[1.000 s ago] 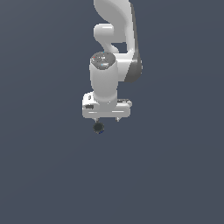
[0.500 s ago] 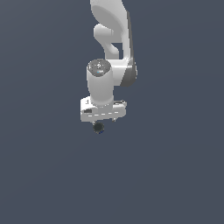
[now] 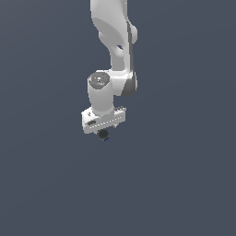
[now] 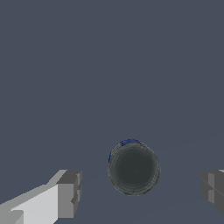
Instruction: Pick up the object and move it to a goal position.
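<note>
Gripper point(image 4: 139, 192) spread wide, holding nothing; clear gaps between each grey fingertip point(image 4: 69, 193) and the object point(image 4: 133, 168). Dark round object with blue patch centred between the fingers, seen just below the white hand in the exterior view point(image 3: 103, 134).

Through the wrist camera I see the object point(image 4: 134, 168), a dark, nearly black round blob with a thin blue sliver along its edge, sitting between my end effector point(image 4: 142, 192) fingers. The two grey fingertips point(image 4: 70, 194) stand well apart, each with a clear gap to it. Plain slate-grey fills everything behind.
</note>
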Tool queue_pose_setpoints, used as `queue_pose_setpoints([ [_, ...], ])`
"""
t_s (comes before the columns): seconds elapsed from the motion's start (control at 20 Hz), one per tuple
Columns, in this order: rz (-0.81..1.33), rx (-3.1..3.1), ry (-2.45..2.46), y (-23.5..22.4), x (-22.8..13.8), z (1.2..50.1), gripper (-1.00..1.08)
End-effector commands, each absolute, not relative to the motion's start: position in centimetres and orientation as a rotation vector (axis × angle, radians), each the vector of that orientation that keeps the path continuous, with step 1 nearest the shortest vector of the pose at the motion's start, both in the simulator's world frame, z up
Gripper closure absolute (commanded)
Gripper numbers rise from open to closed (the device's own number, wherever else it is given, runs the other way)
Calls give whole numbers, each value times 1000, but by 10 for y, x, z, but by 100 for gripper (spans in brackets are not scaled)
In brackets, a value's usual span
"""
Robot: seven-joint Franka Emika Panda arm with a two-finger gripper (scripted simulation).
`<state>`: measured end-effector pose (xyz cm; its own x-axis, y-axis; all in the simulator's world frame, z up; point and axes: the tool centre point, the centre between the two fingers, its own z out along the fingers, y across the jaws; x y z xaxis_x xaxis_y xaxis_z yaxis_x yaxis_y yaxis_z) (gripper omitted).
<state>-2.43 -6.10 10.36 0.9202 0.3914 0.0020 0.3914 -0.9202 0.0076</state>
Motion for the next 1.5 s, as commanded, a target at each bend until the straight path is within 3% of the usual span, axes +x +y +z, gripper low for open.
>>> queue_pose_setpoints([
  [0.0,4,3052,718,-66,-29,94,-92],
  [1.45,0,2972,1019,-80,-47,32,-92],
])
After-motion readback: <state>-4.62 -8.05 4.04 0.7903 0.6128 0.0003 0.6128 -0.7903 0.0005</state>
